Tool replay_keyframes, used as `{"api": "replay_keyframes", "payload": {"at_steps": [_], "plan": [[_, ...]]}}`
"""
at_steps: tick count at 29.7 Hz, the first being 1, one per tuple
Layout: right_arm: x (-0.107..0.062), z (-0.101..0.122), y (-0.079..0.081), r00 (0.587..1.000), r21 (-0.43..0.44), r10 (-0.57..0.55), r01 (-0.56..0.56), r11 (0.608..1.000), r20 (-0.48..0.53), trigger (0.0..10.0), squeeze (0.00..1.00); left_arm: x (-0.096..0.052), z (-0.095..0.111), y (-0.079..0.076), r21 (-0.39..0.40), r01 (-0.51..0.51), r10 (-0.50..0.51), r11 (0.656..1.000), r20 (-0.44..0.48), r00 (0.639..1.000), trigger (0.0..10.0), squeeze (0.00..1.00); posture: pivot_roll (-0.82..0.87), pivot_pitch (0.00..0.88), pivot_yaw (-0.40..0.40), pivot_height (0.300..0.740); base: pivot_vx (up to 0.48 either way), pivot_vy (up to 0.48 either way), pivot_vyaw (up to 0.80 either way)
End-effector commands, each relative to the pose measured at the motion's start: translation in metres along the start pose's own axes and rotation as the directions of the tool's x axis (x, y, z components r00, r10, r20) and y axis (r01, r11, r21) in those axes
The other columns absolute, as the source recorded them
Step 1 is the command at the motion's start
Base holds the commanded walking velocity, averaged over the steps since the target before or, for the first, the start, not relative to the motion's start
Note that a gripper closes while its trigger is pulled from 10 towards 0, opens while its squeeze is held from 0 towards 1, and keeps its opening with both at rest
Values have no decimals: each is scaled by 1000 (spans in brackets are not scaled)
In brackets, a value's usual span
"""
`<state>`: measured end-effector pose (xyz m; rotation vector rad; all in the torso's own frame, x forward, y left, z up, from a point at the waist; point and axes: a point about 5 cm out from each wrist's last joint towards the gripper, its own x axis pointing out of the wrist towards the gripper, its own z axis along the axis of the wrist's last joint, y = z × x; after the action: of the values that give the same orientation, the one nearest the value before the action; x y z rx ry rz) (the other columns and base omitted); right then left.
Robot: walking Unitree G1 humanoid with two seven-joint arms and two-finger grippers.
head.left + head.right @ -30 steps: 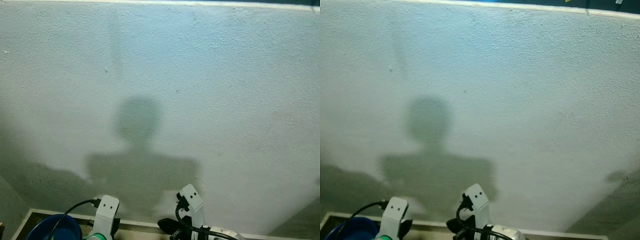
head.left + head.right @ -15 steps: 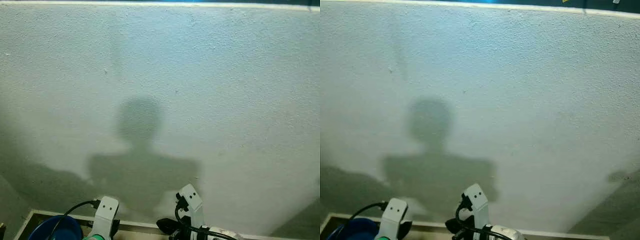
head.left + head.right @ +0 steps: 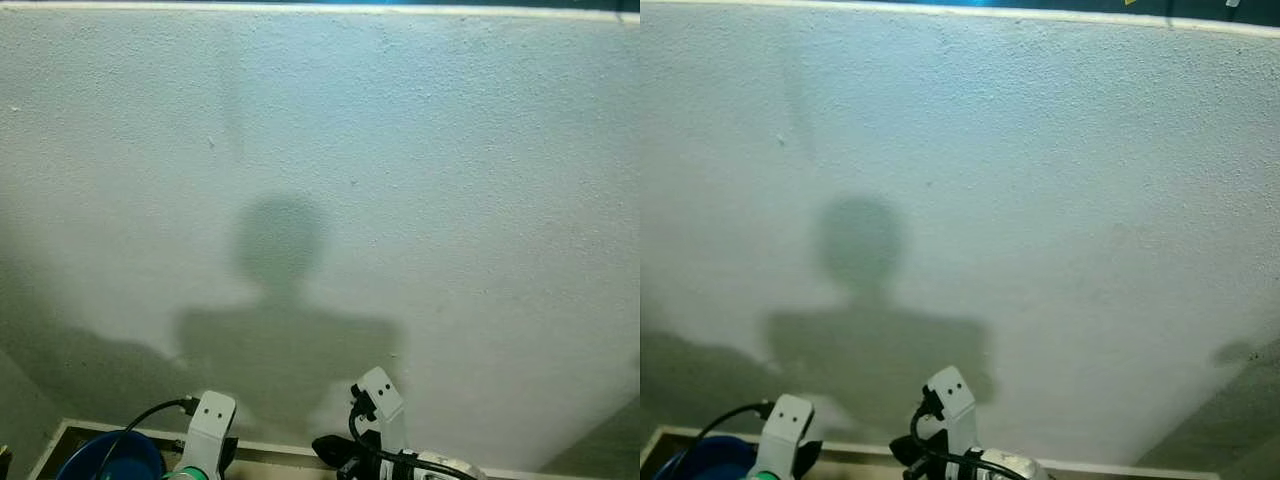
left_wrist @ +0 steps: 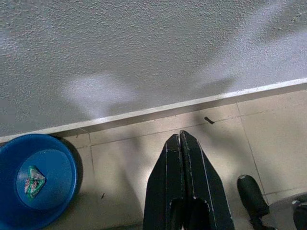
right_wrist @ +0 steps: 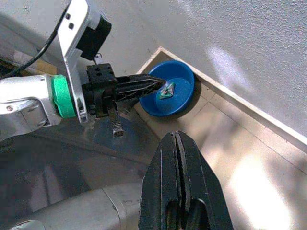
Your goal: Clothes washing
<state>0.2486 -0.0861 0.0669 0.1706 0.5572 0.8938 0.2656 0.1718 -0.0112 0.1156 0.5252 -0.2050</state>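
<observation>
You face a white textured wall (image 3: 420,150). At the lower left of the frame, a blue basin (image 4: 36,179) sits on the tiled floor (image 4: 158,143) (holding a small green-and-red item (image 4: 33,181)). Left gripper (image 4: 180,139) and right gripper (image 5: 176,139) hover with fingers pressed together, empty.

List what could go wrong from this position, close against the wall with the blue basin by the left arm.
1. The head views look straight at the white wall, so walking forward would likely bump it.
2. The blue basin sits on the tiled floor at the wall's foot, near the left gripper; a step or swing could tip it.
3. Both the left gripper and right gripper have shut, empty jaws, and a cable loops over the basin and might snag.
</observation>
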Motion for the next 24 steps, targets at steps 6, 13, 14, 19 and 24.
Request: {"api": "replay_keyframes", "payload": {"at_steps": [6, 13, 14, 19, 24], "plan": [[2, -2, 0, 1000, 9, 9, -9, 1000, -4, 10000, 0, -3, -10, 3, -9, -9, 9, 1000, -42, 999, 10000, 0, -23, 52, 70, 740, 0, 0, 0], [2, -2, -1, 1000, 7, 11, -11, 1000, -5, 10000, 0, -3, -10, 2, -8, -10, 9, 1000, -41, 999, 10000, 0, -24, 46, 70, 740, 0, 0, 0], [2, -2, -1, 1000, 7, 11, -11, 1000, -5, 10000, 0, -3, -10, 2, -8, -10, 9, 1000, -41, 999, 10000, 0, -24, 46, 70, 740, 0, 0, 0], [2, -3, -1, 1000, 3, 15, -15, 1000, -11, 10000, 0, -3, -12, 0, -1, 3, -3, 1000, -44, 999, 10000, 0, -24, 40, 65, 740, 0, 0, 0], [1, -4, -1, 1000, -2, 23, -23, 1000, -21, 10000, 0, -3, -13, -4, 2, 15, -15, 1000, -48, 999, 10000, 0, -25, 30, 59, 740, 0, 0, 0]]}}
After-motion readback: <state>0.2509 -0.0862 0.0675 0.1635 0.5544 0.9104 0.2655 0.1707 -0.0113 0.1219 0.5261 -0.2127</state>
